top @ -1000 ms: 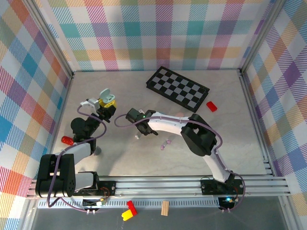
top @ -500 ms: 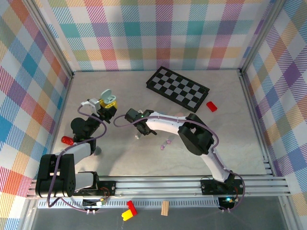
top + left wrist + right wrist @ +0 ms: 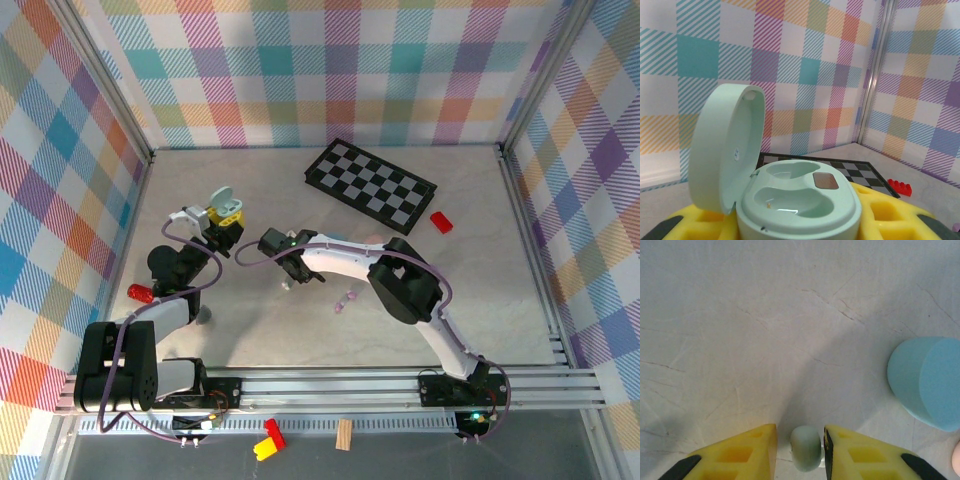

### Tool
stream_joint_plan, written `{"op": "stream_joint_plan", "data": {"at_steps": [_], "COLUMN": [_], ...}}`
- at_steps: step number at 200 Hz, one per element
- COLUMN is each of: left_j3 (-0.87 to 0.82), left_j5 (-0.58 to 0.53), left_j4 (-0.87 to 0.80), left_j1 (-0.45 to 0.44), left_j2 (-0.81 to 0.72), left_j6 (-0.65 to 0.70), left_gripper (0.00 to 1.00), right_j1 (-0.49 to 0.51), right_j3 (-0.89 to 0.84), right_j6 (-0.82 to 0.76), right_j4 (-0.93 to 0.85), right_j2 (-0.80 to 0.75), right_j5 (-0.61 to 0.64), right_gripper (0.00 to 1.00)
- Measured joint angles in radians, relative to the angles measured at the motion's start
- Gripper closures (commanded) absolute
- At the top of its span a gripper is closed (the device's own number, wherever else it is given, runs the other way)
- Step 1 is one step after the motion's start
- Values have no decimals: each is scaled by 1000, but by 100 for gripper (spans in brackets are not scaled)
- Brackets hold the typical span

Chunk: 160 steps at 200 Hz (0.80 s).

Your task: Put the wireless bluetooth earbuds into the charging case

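Observation:
My left gripper is shut on a mint-green charging case between yellow fingers. The case's lid stands open and both wells are empty. In the top view the case is at the left of the table. My right gripper points down at the table with a pale green earbud between its yellow fingers. The right finger touches the bud, and a thin gap remains at the left finger. From above, this gripper is mid-table. One small clear thing with two purple ends lies just to its right.
A blue rounded case lies on the table right of my right gripper, with a pink thing at the frame edge. A chessboard and a red brick lie at the back right. A red object sits by the left arm.
The right gripper's jaws have narrowed around the pale green earbud, and that arm has edged slightly left. The left arm and its case have not moved.

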Motion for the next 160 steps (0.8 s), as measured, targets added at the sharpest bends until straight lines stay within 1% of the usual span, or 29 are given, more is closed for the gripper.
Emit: {"op": "stream_joint_plan", "data": {"at_steps": [92,119,160], "left_j3": [0,0,0], "left_j5": [8,9,16], "left_j4": [0,0,0], "left_j1": [0,0,0], "left_j2": [2,6,24], "left_j6": [-4,-8,-8], "left_gripper": [100,100,100], "right_j1": [-7,-12,-20], "right_j3": [10,21,19], "right_j6": [6,6,15], "right_j4": [-36,-37,-36], "right_j2": [6,13,10], "right_j5": [16,14,-2], "right_gripper": [75,79,80]}}
